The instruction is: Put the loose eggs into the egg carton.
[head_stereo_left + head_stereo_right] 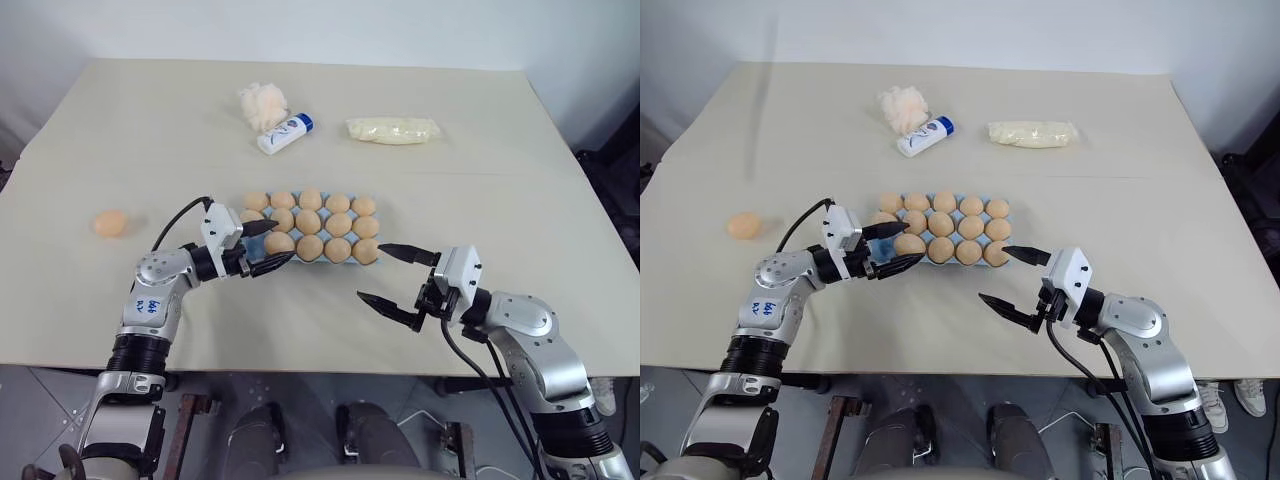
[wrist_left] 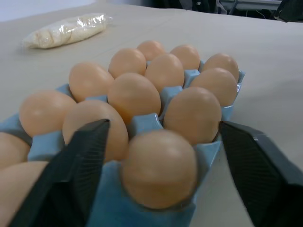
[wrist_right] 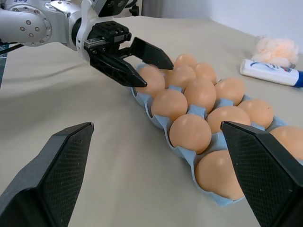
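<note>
At carton corner [image 1: 262, 266]: left tool [image 1: 268, 243] open, egg [image 1: 279, 243] just seated; right tool [image 1: 396, 274] open; next, fetch loose egg [image 1: 111, 223].

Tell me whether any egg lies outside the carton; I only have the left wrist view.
Observer: Yes. One loose egg lies on the table, off to the robot's left of the egg carton.
Operator: Report the right gripper.
Observer: The right gripper hovers by the carton's near right corner, fingers open, holding nothing.
</note>
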Robot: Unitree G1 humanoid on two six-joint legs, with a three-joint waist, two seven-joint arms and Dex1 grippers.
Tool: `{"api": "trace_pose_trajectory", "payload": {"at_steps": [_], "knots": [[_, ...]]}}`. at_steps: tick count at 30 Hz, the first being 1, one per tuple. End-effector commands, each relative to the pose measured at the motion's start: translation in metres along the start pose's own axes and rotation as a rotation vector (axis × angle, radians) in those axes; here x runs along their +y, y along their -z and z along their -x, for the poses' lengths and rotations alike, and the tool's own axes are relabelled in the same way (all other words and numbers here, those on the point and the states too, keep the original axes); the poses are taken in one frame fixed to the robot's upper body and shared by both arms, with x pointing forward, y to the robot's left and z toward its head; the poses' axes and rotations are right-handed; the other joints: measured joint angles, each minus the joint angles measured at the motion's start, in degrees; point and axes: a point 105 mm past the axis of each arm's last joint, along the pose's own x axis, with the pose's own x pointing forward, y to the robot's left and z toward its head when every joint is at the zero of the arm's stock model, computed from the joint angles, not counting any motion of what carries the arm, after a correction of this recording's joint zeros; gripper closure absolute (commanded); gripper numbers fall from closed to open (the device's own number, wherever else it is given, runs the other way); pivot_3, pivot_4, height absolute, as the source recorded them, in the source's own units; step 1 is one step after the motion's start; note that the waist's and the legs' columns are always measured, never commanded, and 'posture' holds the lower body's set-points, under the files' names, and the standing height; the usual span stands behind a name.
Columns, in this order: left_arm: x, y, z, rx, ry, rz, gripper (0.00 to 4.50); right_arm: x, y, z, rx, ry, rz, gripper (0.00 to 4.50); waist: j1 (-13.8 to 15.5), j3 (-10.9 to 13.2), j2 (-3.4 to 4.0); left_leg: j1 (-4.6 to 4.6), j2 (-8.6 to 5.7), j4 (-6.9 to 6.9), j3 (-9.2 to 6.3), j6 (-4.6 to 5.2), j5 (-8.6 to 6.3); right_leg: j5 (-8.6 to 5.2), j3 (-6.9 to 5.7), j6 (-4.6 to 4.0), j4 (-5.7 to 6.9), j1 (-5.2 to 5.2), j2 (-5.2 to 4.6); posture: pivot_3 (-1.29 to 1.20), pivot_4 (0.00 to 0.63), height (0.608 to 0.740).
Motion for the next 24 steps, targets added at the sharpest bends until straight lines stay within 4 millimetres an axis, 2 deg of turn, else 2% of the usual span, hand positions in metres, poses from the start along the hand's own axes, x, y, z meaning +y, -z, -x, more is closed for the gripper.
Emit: {"api": "trace_pose_trajectory", "payload": {"at_steps": [1, 6, 9, 13, 19, 21, 24], "knots": [[0.009, -0.023, 0.026, -0.060, -0.067, -0.061, 0.56, 0.003, -0.013, 0.000, -0.042, -0.015, 0.040, 0.00, -0.14, 0.00, 0.01, 0.01, 0.02, -0.01, 0.00, -0.02, 0.00, 0.00, 0.00, -0.01, 0.01, 0.00, 0.01, 0.00, 0.150, 0.740], [0.009, -0.016, 0.078, 0.033, -0.128, -0.066, 0.56, 0.006, -0.016, 0.000, -0.052, -0.057, 0.037, 0.00, -0.23, 0.01, 0.01, 0.05, 0.09, -0.13, 0.00, -0.11, 0.00, -0.06, -0.01, -0.11, 0.00, -0.03, 0.06, 0.00, 0.150, 0.740], [0.000, -0.004, 0.118, 0.122, -0.159, -0.041, 0.02, 0.009, -0.016, 0.000, -0.052, -0.099, 0.044, 0.00, -0.22, 0.01, 0.02, 0.06, 0.06, -0.28, 0.00, -0.11, -0.01, -0.07, -0.03, -0.13, -0.16, -0.03, 0.00, 0.00, 0.150, 0.740], [-0.007, 0.003, 0.140, 0.158, -0.205, -0.015, 0.02, 0.009, -0.015, 0.000, -0.053, -0.117, 0.049, 0.00, 0.32, 0.01, 0.01, 0.06, 0.01, -0.48, -0.02, -0.18, -0.06, -0.08, -0.10, -0.16, -0.35, -0.02, -0.09, 0.00, 0.150, 0.740], [0.026, 0.001, 0.176, 0.052, -0.697, 0.059, 0.02, 0.006, -0.016, -0.008, -0.071, -0.136, 0.049, 0.00, 0.10, 0.00, -0.01, 0.06, -0.14, -0.52, -0.10, -0.20, -0.15, -0.06, -0.14, -0.14, -0.37, 0.04, -0.24, 0.00, 0.150, 0.740], [0.025, 0.007, 0.188, 0.032, -0.802, 0.133, 0.02, 0.006, -0.017, -0.009, -0.076, -0.140, 0.050, 0.00, -0.14, -0.01, -0.01, 0.06, -0.13, -0.53, -0.10, -0.04, -0.05, -0.06, -0.15, -0.13, -0.37, 0.04, -0.23, 0.00, 0.150, 0.740], [0.027, 0.022, 0.222, 0.052, -1.069, 0.193, 0.02, 0.005, -0.018, -0.010, -0.082, -0.146, 0.052, 0.00, -0.42, -0.02, -0.03, 0.07, -0.12, -0.53, -0.08, 0.01, -0.02, -0.06, -0.12, -0.11, -0.37, 0.03, -0.20, 0.00, 0.150, 0.740]]}}
